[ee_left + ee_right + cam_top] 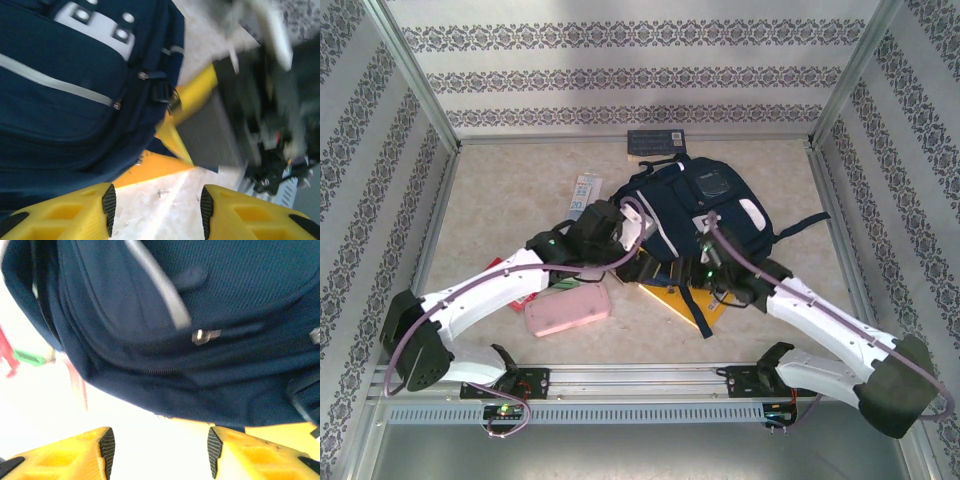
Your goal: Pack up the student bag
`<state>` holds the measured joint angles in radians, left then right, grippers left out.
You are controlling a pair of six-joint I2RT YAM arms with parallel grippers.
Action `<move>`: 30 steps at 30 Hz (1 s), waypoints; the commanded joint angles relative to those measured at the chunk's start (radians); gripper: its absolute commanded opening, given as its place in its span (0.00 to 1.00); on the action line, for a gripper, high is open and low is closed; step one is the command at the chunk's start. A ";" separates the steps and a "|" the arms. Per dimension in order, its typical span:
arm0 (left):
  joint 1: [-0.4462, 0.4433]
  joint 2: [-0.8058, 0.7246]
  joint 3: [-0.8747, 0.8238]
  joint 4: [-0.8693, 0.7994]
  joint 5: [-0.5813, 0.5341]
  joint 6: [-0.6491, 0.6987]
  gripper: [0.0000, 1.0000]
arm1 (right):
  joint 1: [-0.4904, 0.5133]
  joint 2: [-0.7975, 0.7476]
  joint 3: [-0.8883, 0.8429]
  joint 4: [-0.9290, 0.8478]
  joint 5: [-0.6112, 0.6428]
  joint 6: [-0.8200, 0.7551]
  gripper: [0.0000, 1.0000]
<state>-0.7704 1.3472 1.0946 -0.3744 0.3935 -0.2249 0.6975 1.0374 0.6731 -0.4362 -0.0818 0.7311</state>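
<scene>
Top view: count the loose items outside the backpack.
6: pink case beside the left arm; red item and green item partly under that arm; yellow folder under the bag's near edge; striped packet left of it; dark card behind it. More may be hidden.

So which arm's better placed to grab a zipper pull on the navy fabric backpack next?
Right, probably. The right gripper is open and faces the navy fabric backpack with a metal zipper pull just ahead. The left gripper, also open, has the bag off to its side.
</scene>
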 commanded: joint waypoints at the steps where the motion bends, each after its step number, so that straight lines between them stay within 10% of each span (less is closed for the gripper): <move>1: 0.051 -0.020 -0.013 -0.049 -0.032 -0.064 0.49 | 0.115 -0.069 -0.155 0.224 0.141 -0.088 0.56; 6: 0.089 -0.058 -0.051 -0.021 -0.010 -0.059 0.48 | 0.243 -0.270 -0.451 0.617 0.265 -0.285 0.57; 12: 0.098 -0.092 -0.073 0.015 -0.001 -0.056 0.48 | 0.242 -0.347 -0.520 0.615 0.289 -0.363 0.55; 30: 0.167 -0.100 -0.096 0.045 0.003 -0.074 0.48 | 0.244 0.019 -0.511 0.887 0.295 -0.344 0.47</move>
<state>-0.6205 1.2484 1.0080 -0.3656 0.3851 -0.2768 0.9340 0.9989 0.1268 0.3431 0.1944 0.4110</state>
